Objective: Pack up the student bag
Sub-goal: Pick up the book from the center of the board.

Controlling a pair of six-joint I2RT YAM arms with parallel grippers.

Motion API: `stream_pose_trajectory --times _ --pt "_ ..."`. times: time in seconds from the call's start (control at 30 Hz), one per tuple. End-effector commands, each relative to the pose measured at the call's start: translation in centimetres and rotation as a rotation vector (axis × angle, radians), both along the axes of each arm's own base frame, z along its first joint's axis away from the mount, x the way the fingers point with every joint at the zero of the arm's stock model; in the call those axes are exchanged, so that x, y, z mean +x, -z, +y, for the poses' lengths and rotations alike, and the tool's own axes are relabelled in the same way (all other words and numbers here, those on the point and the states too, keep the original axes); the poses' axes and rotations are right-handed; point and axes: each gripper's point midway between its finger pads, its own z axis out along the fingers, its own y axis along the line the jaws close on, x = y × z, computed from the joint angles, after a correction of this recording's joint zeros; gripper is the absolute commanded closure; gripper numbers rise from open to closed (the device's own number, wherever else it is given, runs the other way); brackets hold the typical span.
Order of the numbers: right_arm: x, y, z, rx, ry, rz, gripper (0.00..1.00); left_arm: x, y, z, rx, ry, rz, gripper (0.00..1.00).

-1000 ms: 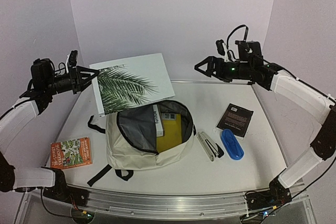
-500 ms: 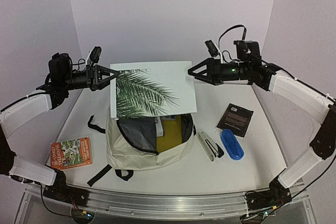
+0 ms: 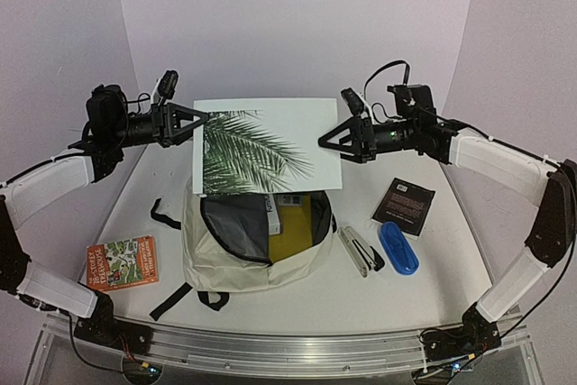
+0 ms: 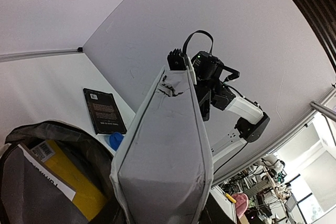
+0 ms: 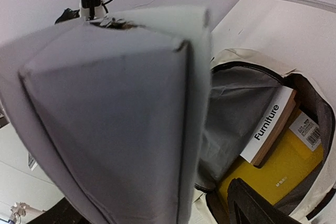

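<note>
The left gripper point(image 3: 199, 121) is clamped at a narrow setting on the left edge of a large palm-leaf book point(image 3: 261, 146) and holds it off the table. The right gripper point(image 3: 326, 142) stands at the book's right edge with its jaws spread wide on either side of the cover. They do not visibly press on it. Both wrist views are largely filled by the book's pale edge, and the left wrist view shows the opposite gripper at its far end.

The book hangs between the two grippers with its cover towards the top camera. The student bag point(image 3: 225, 259) lies on the table point(image 3: 388, 299) below and between the grippers, closer to the arm bases. Its main compartment is unzipped and gapes upward, showing the grey lining. In the top view the book's lower edge overlaps the far rim of that opening.

Inside the bag a yellow book point(image 3: 294, 230) lies flat, with a white book lettered "Furniture" point(image 3: 270, 207) on edge beside it.

To the right of the bag lie a white and black folded item point(image 3: 359, 250), a blue case point(image 3: 398, 247) and a black book point(image 3: 404, 206). To its left lies an orange illustrated book point(image 3: 123, 261).
</note>
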Motion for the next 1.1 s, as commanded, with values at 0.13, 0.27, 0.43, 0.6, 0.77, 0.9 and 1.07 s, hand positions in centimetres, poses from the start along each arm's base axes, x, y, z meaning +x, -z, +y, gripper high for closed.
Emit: stream_pose_trajectory --times 0.13,0.27,0.43,0.6,0.77,0.9,1.07 --pt "-2.3 -4.6 0.1 0.16 -0.088 -0.056 0.32 0.2 -3.1 -2.1 -0.048 0.053 -0.122 0.71" --pt "-2.2 -4.9 0.0 0.169 -0.061 -0.055 0.46 0.4 -2.7 -2.2 -0.043 0.05 -0.107 0.66" --pt "-1.7 -5.0 0.0 0.175 -0.024 -0.037 0.69 2.0 -0.9 -1.8 0.007 -0.056 -0.033 0.49" --pt "-1.0 -5.0 -0.3 0.173 0.016 -0.03 0.76 4.2 3.2 -0.2 0.142 -0.243 0.108 0.18" --pt "0.3 -4.5 -1.4 0.163 0.095 -0.02 0.78 3.9 8.3 2.4 0.284 -0.397 0.235 0.07" --pt "2.4 -3.5 -3.2 0.139 0.197 0.015 0.78 2.8 12.5 4.2 0.373 -0.472 0.353 0.04" --pt "4.1 -1.1 -4.6 0.058 0.288 0.057 0.77 1.5 17.4 5.0 0.481 -0.474 0.522 0.08"
